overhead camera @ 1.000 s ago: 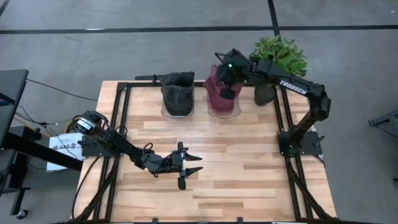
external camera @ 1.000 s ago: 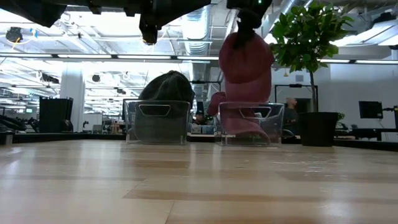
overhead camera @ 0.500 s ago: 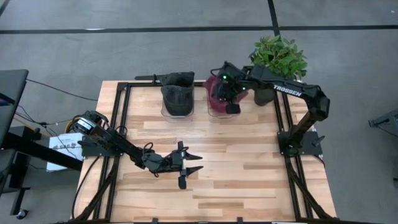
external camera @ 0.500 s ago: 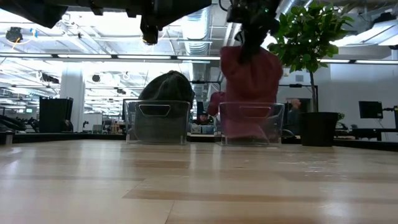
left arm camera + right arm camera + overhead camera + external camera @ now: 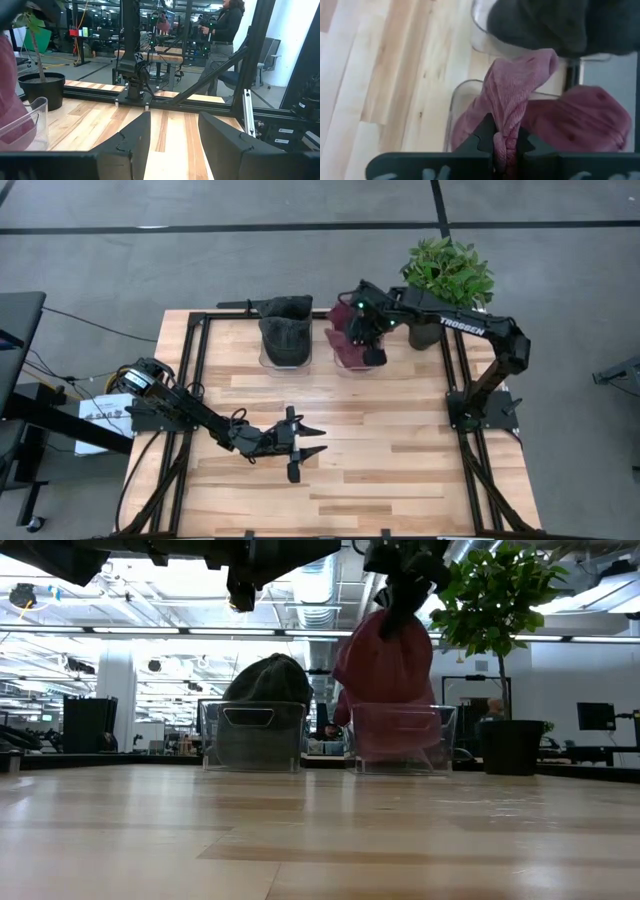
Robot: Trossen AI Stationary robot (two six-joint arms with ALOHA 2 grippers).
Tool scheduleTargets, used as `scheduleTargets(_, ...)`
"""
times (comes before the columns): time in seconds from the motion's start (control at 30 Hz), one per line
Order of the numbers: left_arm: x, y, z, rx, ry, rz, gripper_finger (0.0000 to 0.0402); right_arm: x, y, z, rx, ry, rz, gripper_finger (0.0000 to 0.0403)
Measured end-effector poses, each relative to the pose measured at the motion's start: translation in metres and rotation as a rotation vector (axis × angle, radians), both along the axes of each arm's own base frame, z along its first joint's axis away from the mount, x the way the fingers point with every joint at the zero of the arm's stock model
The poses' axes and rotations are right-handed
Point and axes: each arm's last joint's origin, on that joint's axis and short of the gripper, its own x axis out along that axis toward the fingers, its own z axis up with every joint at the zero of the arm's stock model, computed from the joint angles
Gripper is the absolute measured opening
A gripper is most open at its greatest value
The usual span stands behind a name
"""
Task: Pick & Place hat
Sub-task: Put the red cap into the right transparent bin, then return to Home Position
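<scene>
A pale plank worktop [image 5: 400, 450] is being shown in the high view, framed by black rails [image 5: 196, 370] along its left and right sides and set on a grey floor [image 5: 150, 250] crossed by dark lines. In the low view an open hall with ceiling lights is being seen beyond the far edge.

Two clear bins are being kept along the upper edge of the worktop, just beside each other. The left bin [image 5: 285, 352] is being filled by a dark hat [image 5: 285, 320]. The right bin [image 5: 403, 740] is being entered by a red hat [image 5: 385, 665], whose lower part is lying inside the bin while its top is being held bunched above the rim.

The right gripper [image 5: 368, 340] is being held over the right bin, in the upper middle of the high view, with its fingers [image 5: 485, 137] pinched shut on a fold of the red hat. A potted plant [image 5: 448, 270] is standing at the upper right corner, near that arm.

The left gripper [image 5: 310, 442] is being held well above the bare lower middle of the worktop, its fingers [image 5: 130, 142] parted and gripping nothing. Open planks are lying between it and the bins, and to its right.

In the left wrist view a person [image 5: 222, 40] is standing beyond the worktop.
</scene>
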Motion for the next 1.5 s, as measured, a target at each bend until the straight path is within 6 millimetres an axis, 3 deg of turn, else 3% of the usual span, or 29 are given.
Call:
scheduleTargets(0.27,0.001,0.001,0.0,0.0,0.0,0.004,0.0163,0.008,-0.003,-0.006,-0.011,-0.051,0.0,0.0004)
scheduleTargets(0.7,0.001,0.001,0.0,0.0,0.0,0.001,0.0163,-0.001,-0.023,-0.026,0.037,0.0,-0.119,0.0017)
scheduleTargets(1.23,0.001,0.001,0.0,0.0,0.0,0.0,0.0163,-0.005,-0.034,-0.02,-0.133,-0.005,-0.338,0.0159)
scheduleTargets(1.37,0.001,0.001,0.0,0.0,0.0,0.0,0.0163,-0.008,-0.031,-0.011,-0.139,-0.047,-0.348,0.0173)
scheduleTargets(1.5,0.001,0.001,0.0,0.0,0.0,0.0,0.0163,-0.015,-0.022,0.01,-0.146,-0.168,-0.371,0.0179)
